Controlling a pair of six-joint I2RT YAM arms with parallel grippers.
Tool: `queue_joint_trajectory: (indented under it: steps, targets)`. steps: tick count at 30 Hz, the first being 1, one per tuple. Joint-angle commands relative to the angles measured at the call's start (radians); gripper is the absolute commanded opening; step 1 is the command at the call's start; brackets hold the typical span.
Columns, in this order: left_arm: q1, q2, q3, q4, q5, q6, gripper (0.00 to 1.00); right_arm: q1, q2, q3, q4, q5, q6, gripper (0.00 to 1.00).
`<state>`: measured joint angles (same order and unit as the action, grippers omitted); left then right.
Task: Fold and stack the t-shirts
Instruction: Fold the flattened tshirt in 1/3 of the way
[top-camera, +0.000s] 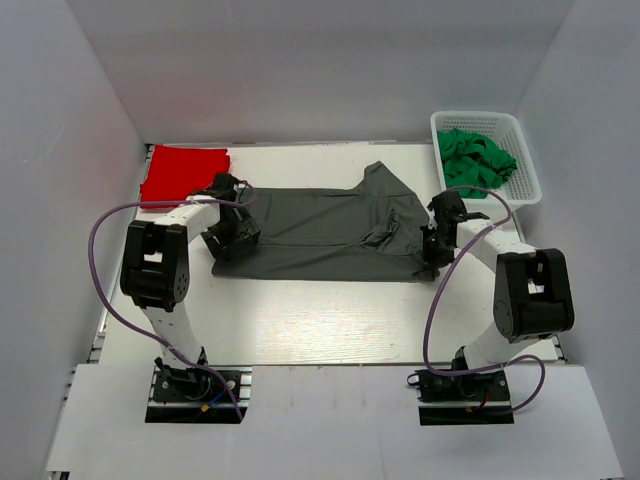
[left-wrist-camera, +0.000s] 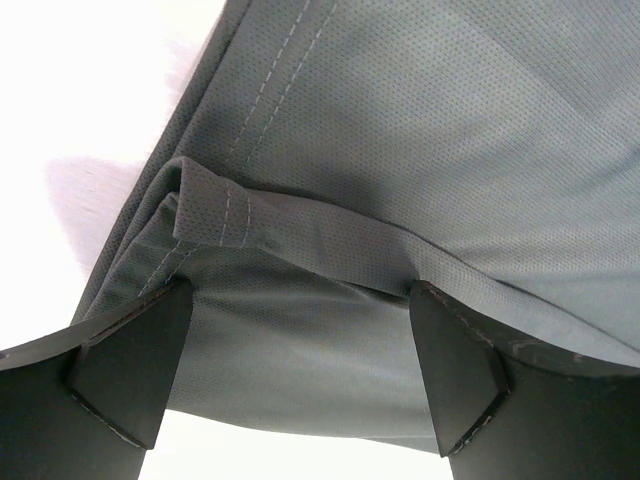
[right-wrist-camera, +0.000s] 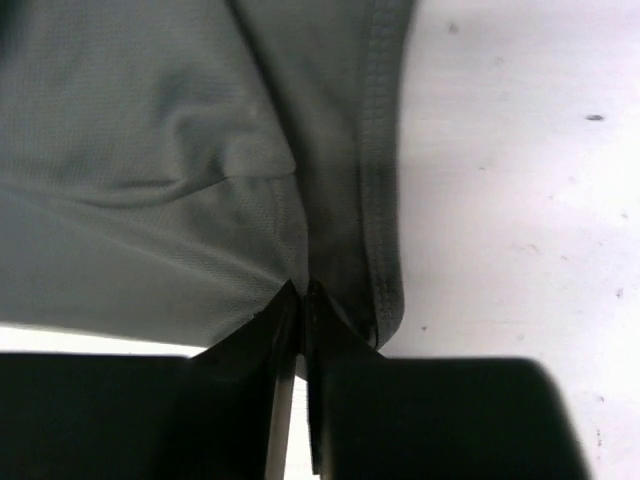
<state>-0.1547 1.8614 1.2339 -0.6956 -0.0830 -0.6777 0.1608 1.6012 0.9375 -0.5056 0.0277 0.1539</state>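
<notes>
One grey t-shirt (top-camera: 320, 235) and one red t-shirt (top-camera: 185, 172) lie on the table (top-camera: 330, 320).

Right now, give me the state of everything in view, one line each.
Grey shirt: partly folded, rumpled at its right end.
Red shirt: folded flat, far left corner.
Basket: upright, holding cloth.
Green cloth: crumpled inside the basket.
Left arm: jaws open, astride the grey shirt's hem.
Right arm: jaws shut on the grey shirt's edge.
</notes>
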Motion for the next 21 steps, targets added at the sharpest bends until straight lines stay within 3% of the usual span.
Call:
queue_joint_trajectory:
  steps: [1, 12, 17, 18, 21]
  targets:
    - [0.003, 0.021, -0.033, -0.022, -0.063, 0.001, 1.00, -0.023, -0.064, 0.004, -0.011, 0.051, 0.025, 0.07]
    - [0.003, 0.030, -0.042, -0.022, -0.092, 0.001, 1.00, -0.067, -0.080, 0.026, -0.093, 0.037, -0.016, 0.07]
    - [0.003, 0.039, -0.033, -0.022, -0.081, 0.001, 1.00, -0.079, -0.041, 0.004, -0.036, 0.012, -0.010, 0.20]
    - [0.003, 0.039, -0.033, -0.022, -0.081, 0.001, 1.00, -0.083, -0.023, 0.014, -0.002, 0.006, -0.008, 0.28]
    - [0.003, 0.039, -0.033, -0.022, -0.072, 0.001, 1.00, -0.081, -0.003, 0.020, 0.059, -0.011, -0.028, 0.30]
